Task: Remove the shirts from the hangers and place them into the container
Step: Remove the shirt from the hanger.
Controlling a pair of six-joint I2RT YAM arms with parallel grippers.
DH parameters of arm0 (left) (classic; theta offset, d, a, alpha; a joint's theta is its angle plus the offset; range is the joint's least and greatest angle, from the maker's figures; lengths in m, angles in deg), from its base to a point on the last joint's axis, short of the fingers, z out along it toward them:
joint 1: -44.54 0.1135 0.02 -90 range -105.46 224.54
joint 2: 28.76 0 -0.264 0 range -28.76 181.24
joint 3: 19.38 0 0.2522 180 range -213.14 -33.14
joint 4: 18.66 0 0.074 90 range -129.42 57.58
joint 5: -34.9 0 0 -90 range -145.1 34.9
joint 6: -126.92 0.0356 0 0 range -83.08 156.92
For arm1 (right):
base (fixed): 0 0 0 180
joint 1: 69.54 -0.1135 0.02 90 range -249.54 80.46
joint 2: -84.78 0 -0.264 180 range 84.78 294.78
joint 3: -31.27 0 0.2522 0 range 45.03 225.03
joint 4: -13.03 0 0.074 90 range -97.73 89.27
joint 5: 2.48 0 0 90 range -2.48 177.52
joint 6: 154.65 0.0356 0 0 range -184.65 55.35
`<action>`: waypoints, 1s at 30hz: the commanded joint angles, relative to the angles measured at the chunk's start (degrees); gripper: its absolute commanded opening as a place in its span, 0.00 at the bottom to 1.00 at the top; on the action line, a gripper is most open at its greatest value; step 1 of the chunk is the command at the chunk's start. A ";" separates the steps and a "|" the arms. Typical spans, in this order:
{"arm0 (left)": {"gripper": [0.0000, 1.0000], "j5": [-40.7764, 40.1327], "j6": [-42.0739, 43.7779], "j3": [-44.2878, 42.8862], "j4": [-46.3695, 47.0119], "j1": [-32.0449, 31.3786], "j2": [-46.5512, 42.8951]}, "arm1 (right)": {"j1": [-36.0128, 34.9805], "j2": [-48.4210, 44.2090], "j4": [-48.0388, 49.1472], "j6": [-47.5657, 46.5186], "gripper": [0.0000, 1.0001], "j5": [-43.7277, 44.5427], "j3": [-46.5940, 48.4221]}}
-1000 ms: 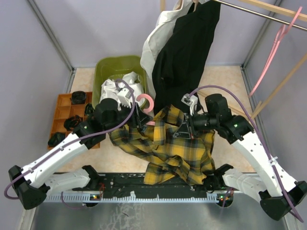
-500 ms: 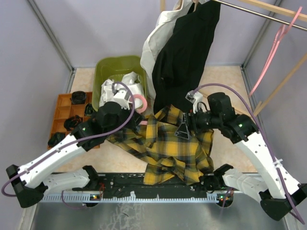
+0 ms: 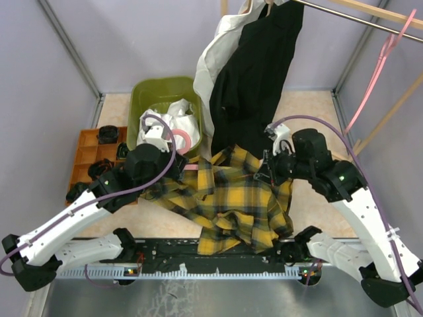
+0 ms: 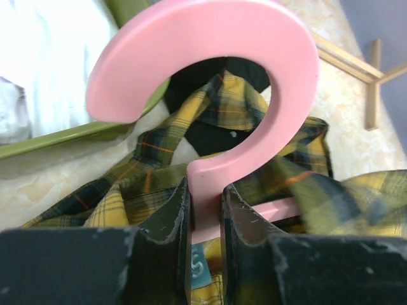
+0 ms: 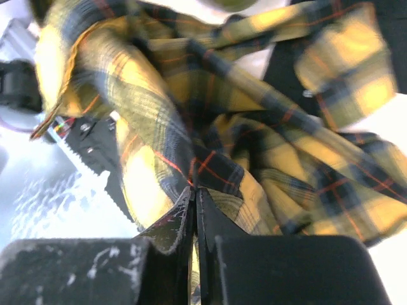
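The yellow-and-black plaid shirt (image 3: pixel 231 198) lies bunched between the arms, still on a pink hanger (image 3: pixel 186 140). My left gripper (image 3: pixel 180 166) is shut on this hanger's neck (image 4: pixel 205 210), just under its hook (image 4: pixel 254 25). My right gripper (image 3: pixel 264 173) is shut on a fold of plaid cloth (image 5: pixel 254 114), fingertips pressed together (image 5: pixel 196 190). The olive-green container (image 3: pixel 155 92) behind the left arm holds a white shirt (image 3: pixel 175 115). A black shirt (image 3: pixel 254 72) and a cream shirt (image 3: pixel 211 59) hang from the rail at the back.
An orange compartment tray (image 3: pixel 86 158) with small dark parts lies left of the container. An empty pink hanger (image 3: pixel 370 79) hangs from the rail at the right, beside slanting wooden poles (image 3: pixel 390 109). Grey walls close in both sides.
My left gripper has carried the hanger hook left, towards the container. My right gripper has shifted right along the plaid shirt, which is now stretched wider between the arms.
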 commanded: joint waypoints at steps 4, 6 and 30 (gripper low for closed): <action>0.00 -10.53 -0.09 -1.40 -7.39 0.01 -3.34 | 0.11 -5.08 1.07 0.58 0.00 20.84 1.99; 0.00 -11.89 -0.65 -1.12 -7.72 -0.03 -4.80 | 0.06 -4.83 0.31 0.68 0.00 24.84 0.81; 0.00 -3.68 1.71 -1.37 -3.25 0.02 -3.74 | -8.97 0.65 16.56 6.66 0.65 11.39 4.15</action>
